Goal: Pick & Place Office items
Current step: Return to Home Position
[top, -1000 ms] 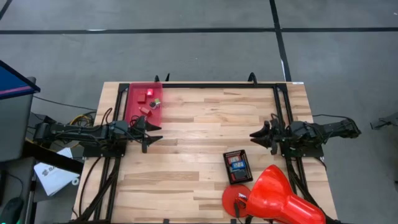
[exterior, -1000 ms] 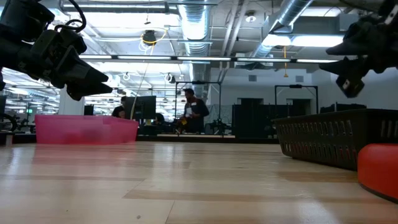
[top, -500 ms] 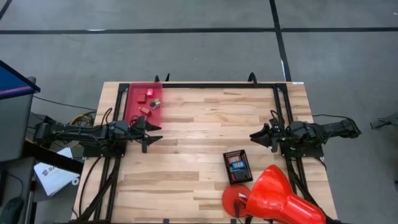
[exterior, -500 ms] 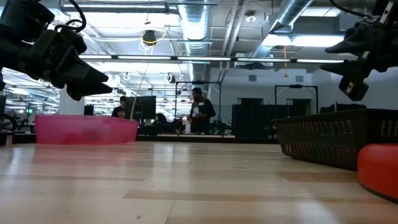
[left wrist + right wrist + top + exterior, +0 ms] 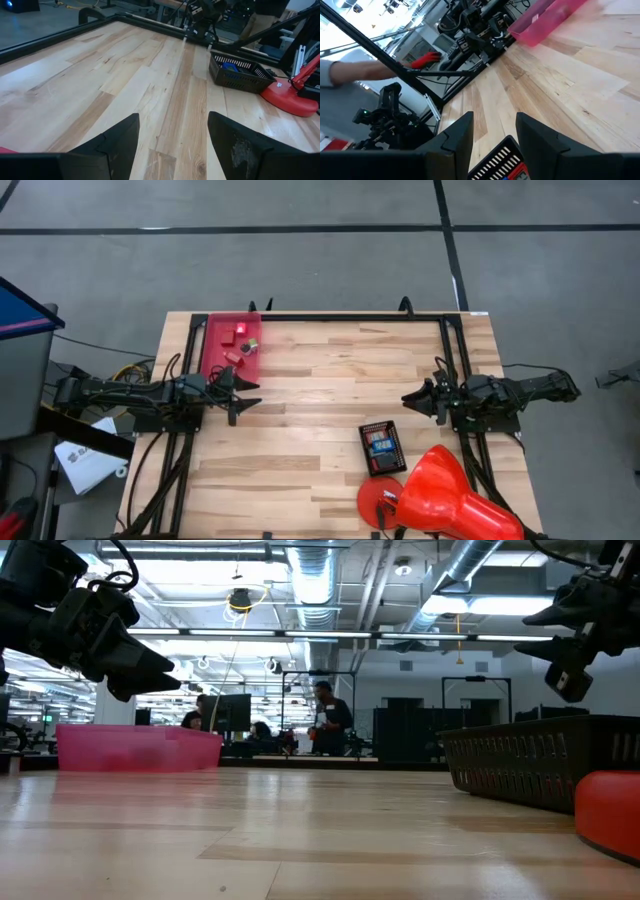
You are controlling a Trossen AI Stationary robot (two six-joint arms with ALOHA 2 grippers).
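Small office items, red ones and a green-white one [image 5: 238,335], lie in a pink tray [image 5: 215,350] at the table's far left. More small pieces, blue and red [image 5: 379,445], lie in a black mesh basket [image 5: 367,462] at the near right; the basket also shows in the left wrist view [image 5: 240,75]. My left gripper [image 5: 245,391] hovers open and empty just near of the pink tray. My right gripper [image 5: 412,397] hovers partly open and empty just far of the basket. Both are well above the table in the low view, the left gripper [image 5: 150,665] and the right gripper [image 5: 565,640].
A big red cone-shaped object [image 5: 445,498] lies at the near right corner beside the basket. Bare wood [image 5: 320,395] lies between the two grippers. Black frame rails run along the table's edges [image 5: 330,316]. A person's sleeve [image 5: 345,75] shows beyond the table's left side.
My right gripper has turned a little in place, still partly open. A person in the room behind the table has walked a few steps.
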